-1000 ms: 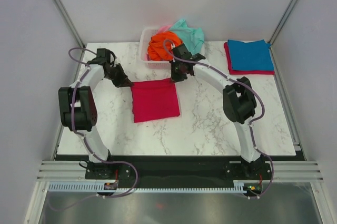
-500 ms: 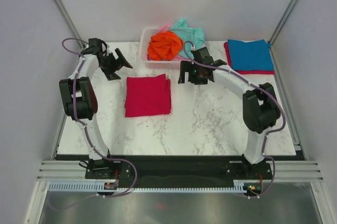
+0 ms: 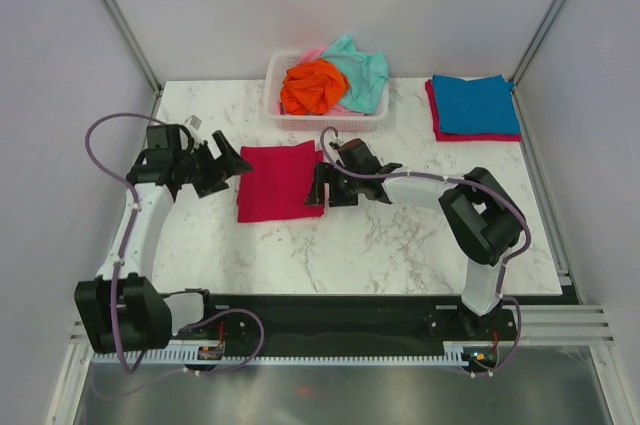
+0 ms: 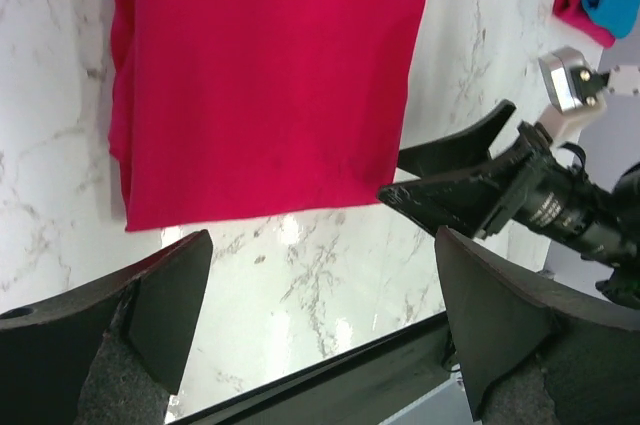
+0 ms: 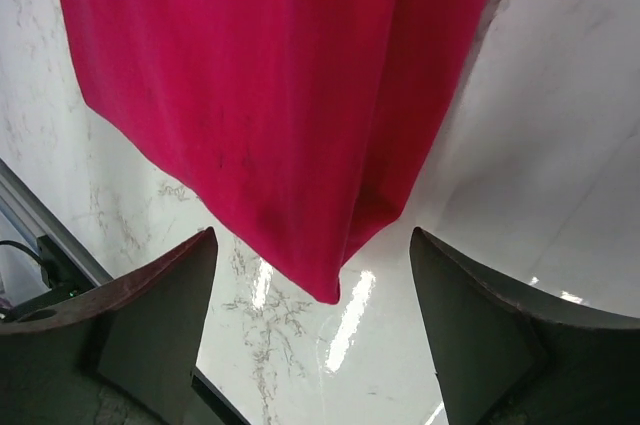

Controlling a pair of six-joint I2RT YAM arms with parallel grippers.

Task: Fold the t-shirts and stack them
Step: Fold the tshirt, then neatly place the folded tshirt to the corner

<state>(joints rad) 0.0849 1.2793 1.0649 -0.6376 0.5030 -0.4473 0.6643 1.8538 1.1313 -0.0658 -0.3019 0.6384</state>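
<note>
Left wrist view has the left gripper spread wide and grasping nothing, its fingers framing the near edge of a folded crimson t-shirt; the right gripper shows beside that shirt, at its right edge. Seen from its own wrist, the right gripper is likewise released and holds nothing; a corner of the crimson t-shirt lies in the gap between its fingers, though whether they touch the cloth cannot be told. From the top camera, the left gripper sits just beside the shirt's left edge and the right gripper at its right edge; the crimson t-shirt lies flat on the marble table. Behind it a white basket holds a crumpled orange t-shirt and a mint-teal t-shirt; at the far right corner a folded blue t-shirt rests on a red t-shirt.
</note>
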